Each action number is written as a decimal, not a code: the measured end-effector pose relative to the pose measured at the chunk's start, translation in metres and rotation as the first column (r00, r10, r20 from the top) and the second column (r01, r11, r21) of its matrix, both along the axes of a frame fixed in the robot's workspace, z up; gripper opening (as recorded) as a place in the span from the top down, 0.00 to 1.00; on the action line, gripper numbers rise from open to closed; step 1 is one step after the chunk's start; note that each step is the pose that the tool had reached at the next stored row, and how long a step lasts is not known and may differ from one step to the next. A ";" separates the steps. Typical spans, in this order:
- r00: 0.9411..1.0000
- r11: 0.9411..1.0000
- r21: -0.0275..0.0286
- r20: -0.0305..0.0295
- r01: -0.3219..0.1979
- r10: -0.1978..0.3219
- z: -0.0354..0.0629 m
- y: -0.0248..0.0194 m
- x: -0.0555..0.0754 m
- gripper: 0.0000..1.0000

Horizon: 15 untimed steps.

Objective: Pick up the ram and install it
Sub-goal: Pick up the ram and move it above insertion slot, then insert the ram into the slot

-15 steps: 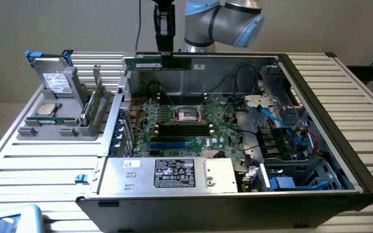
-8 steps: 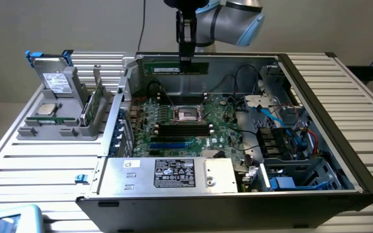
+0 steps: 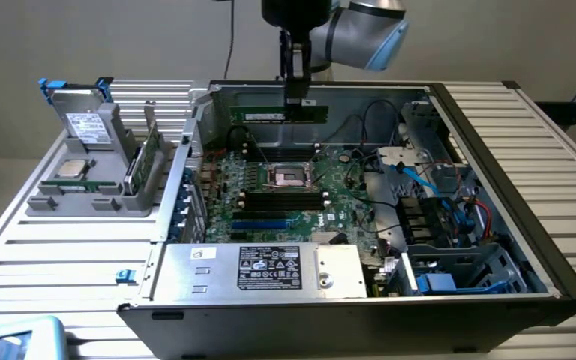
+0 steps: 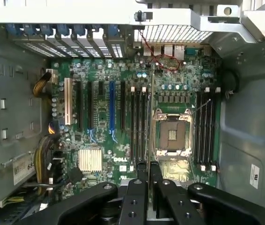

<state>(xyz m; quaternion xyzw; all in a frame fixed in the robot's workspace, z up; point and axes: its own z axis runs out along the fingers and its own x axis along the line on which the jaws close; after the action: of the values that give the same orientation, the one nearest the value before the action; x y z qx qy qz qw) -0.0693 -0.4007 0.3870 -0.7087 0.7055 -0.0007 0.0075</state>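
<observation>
The ram [image 3: 277, 114], a long narrow green board, hangs level over the far part of the open computer case [image 3: 528, 172]. My gripper [image 3: 297, 105] is shut on its upper edge near its right end in the exterior view. In the wrist view the gripper [image 4: 147, 166] looks straight down on the motherboard [image 4: 99, 140], and the ram [image 4: 150, 117] shows edge-on as a thin line running out from between the fingers. That line lies between one bank of black memory slots [image 4: 139, 122] and the processor socket [image 4: 172, 133]. A second slot bank [image 4: 205, 124] sits on the socket's other side.
A grey holder [image 3: 43, 202] stands outside the case at the exterior view's left, with a silver drive [image 3: 93, 124], a square processor chip [image 3: 71, 169] and another green stick [image 3: 144, 161]. A silver power supply [image 3: 258, 270] fills the case's near side. Cables and a drive cage [image 3: 438, 195] crowd the right.
</observation>
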 end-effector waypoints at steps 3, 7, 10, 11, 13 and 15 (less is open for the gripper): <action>1.000 1.000 0.000 0.000 0.000 0.000 -0.0035 0.0003 0.002 0.86; 1.000 1.000 0.000 -0.001 0.000 0.000 -0.0035 0.0003 0.002 0.86; 1.000 1.000 0.000 -0.001 0.001 -0.001 -0.0035 0.0003 0.002 0.86; 1.000 1.000 0.000 -0.001 0.000 0.000 -0.0035 0.0003 0.002 0.86; 1.000 1.000 0.000 -0.001 0.000 0.000 -0.0035 0.0003 0.002 0.86; 1.000 1.000 0.000 -0.001 0.000 0.000 -0.0035 0.0003 0.002 0.86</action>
<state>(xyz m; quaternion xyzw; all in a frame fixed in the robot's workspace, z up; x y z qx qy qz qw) -0.0674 -0.4004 0.3835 -0.7085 0.7057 -0.0003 0.0072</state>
